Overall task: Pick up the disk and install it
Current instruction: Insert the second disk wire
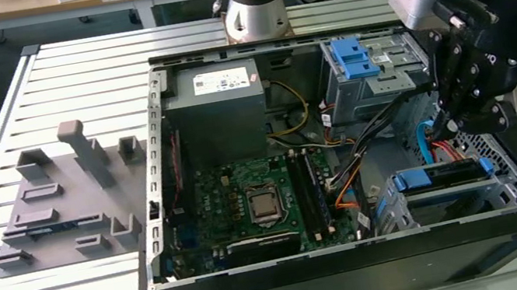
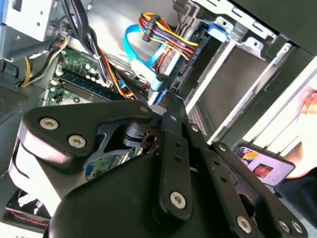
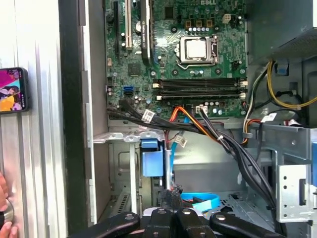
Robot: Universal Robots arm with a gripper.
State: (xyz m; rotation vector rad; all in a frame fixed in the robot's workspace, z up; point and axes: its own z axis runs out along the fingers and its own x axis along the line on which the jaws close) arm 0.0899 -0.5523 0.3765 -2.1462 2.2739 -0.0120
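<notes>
Disk (image 1: 439,176) sits in its bay beneath your claw (image 1: 474,126), which is shut; loose cables (image 3: 198,124) nearby could snag.

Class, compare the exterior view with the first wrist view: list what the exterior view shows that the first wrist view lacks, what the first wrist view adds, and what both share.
Exterior view alone: the grey fixture block on the slatted table, the grey power-supply box, and the arm's base.

First wrist view alone: a phone with a lit screen lying beside the case, and fingertips at the picture's edge.

Both: the green motherboard with its processor socket, the orange and black cables, and the gripper over the open case.
</notes>
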